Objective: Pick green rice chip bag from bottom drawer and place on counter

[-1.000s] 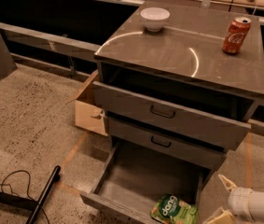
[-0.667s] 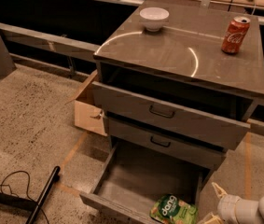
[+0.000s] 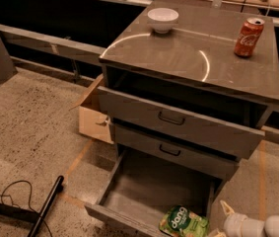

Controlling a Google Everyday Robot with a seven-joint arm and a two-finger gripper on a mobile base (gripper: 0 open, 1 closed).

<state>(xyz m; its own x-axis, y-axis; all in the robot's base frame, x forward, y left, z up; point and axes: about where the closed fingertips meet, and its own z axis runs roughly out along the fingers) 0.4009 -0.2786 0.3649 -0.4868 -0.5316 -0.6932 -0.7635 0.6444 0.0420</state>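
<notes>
Lying crinkled in the front corner of the flat grey metal drawer, glossy green bag just beside pincer; pale tips spread, empty.

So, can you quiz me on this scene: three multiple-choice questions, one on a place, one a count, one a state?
1. Where is the green rice chip bag? A on the floor; B in the bottom drawer; C in the top drawer.
2. How many things stand on the counter? A one; B two; C four.
3. The bottom drawer is: A shut; B pulled open; C removed.
Answers: 1 B, it lies at the drawer's front, the gripper just right of it. 2 B, a white bowl and a red soda can. 3 B, its grey inside shows.
</notes>
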